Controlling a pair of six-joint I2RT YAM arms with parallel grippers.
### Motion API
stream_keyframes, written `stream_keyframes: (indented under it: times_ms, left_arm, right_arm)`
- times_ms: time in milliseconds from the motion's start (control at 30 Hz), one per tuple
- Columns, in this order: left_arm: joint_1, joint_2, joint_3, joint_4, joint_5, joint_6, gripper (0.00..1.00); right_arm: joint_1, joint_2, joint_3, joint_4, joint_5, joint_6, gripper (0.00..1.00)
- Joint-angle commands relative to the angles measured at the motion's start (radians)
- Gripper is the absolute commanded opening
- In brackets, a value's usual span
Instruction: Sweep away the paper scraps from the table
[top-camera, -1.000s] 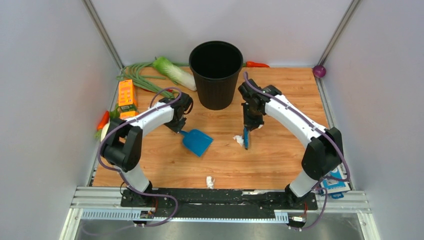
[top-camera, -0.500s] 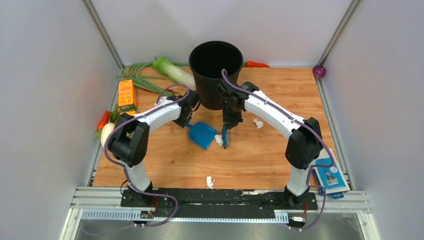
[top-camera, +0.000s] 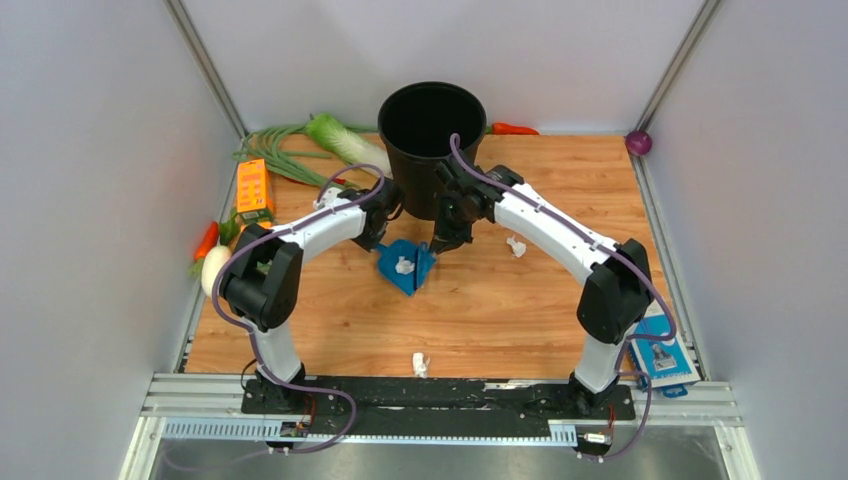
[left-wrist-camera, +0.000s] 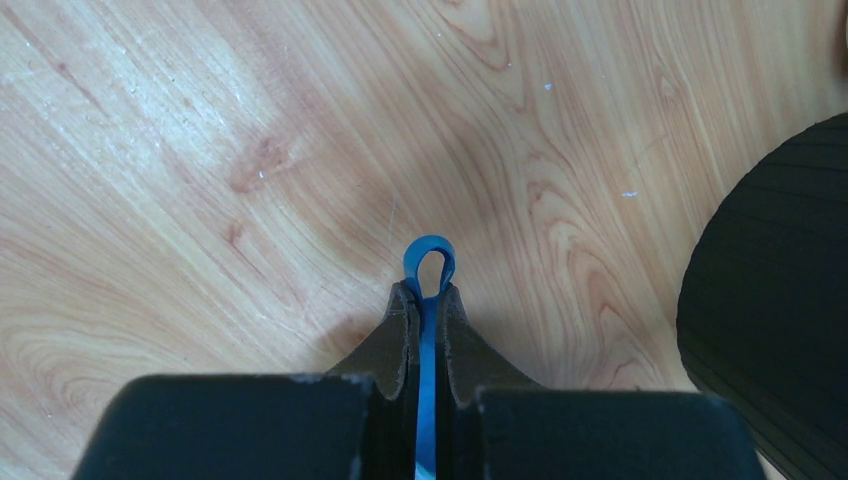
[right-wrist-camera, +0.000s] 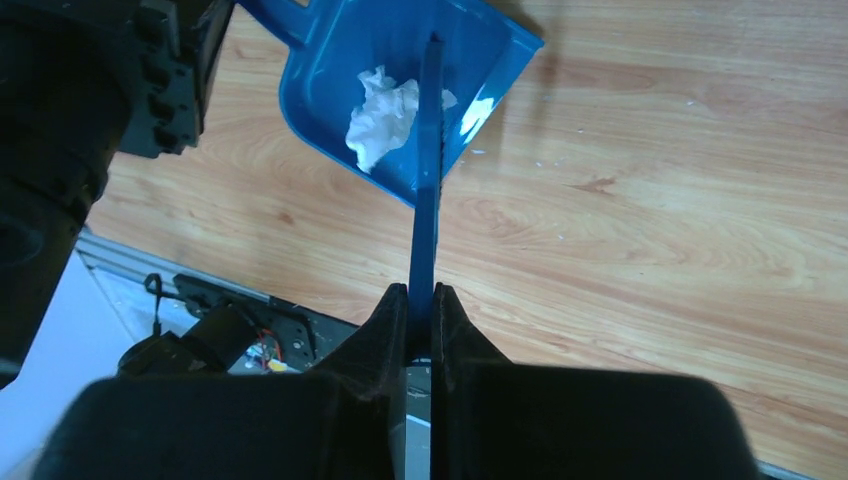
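1. The left gripper (left-wrist-camera: 428, 300) has its fingers pressed together on the flat blue handle of the dustpan (top-camera: 405, 268). The handle's looped end pokes out just past the fingertips.
2. In the left wrist view, a black bin (left-wrist-camera: 780, 300) sits off to the right of the left fingers and does not touch them.
3. The right gripper (right-wrist-camera: 420, 300) is clamped tight on a thin blue brush (right-wrist-camera: 428, 180), seen edge-on. The brush runs straight out from the fingertips into the mouth of the dustpan.
4. One of the paper scraps (right-wrist-camera: 382, 112) lies inside the dustpan, just left of the brush's far end. A smaller white bit shows on the brush's right side at the pan's lip; I cannot tell whether it is scrap or bristle.
5. A second scrap (top-camera: 516, 245) lies on the table (top-camera: 500, 310) to the right of the right fingers, beside that arm's forearm.
6. A third scrap (top-camera: 421, 364) lies well apart from both pairs of fingers, close to the black rail (top-camera: 440, 392) at the near edge.
7. From above, the two pairs of fingers are near each other, just in front of the bin, with the dustpan between and slightly nearer than them.
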Motion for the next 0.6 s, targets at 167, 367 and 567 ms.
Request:
stream_keyframes:
  times_ms: [167,367,567]
  left_arm:
    - [0.0,-0.024,-0.007,0.026,-0.076,0.083,0.0]
    - [0.017,-0.048,-0.029,0.07,-0.108,0.185,0.0]
    - [0.018,-0.082,-0.053,0.104,-0.133,0.258,0.0]
  right_arm:
    - [-0.038,-0.159,-0.1,0.129,-0.104,0.092,0.0]
    - [-0.065,-0.219,-0.088,0.037,-0.065,0.043,0.0]
    - [-0.072,-0.312,-0.125,-0.155,0.191,-0.075,0.0]
